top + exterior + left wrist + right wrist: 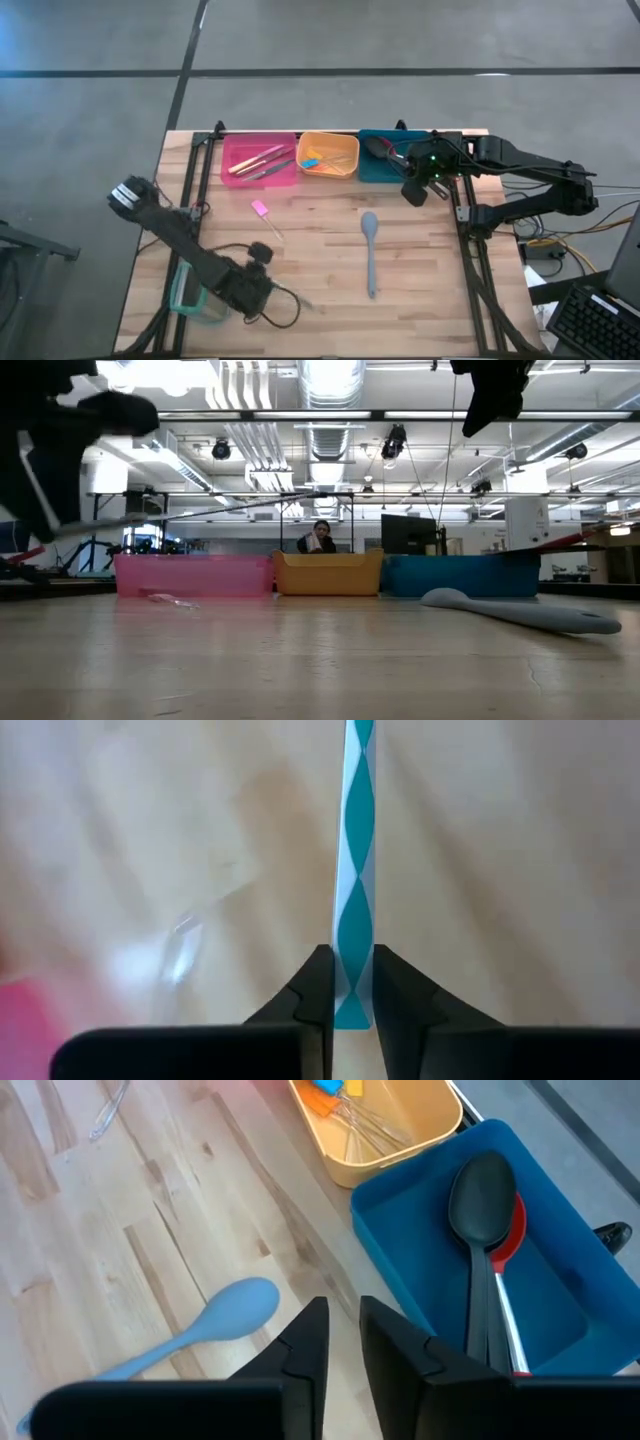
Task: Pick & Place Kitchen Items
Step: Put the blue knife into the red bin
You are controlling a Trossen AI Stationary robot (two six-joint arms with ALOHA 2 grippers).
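My left gripper (222,298) is at the table's near left, shut on the teal-and-white patterned handle of a slim utensil. My right gripper (415,190) hovers over the near edge of the teal bin (385,170), its fingers a narrow gap apart (343,1325) and empty. A grey-blue spoon (370,250) lies flat on the table, and it also shows in the right wrist view (200,1320). A small pink piece with a clear handle (262,212) lies near the pink bin (260,160). A black spoon (485,1200) lies in the teal bin on a red-handled utensil. My left gripper pinches the utensil's handle between its two fingers, one finger on each side of it. The handle runs straight away from the fingers. The teal-rimmed clear container stands apart, unheld.
Three bins stand in a row at the far edge: the pink one holds slim knives, the orange one (328,155) holds small blue and orange pieces, and the teal one holds spoons. Bare wood lies between the spoon and the container. A person shows far behind the orange bin (320,538).
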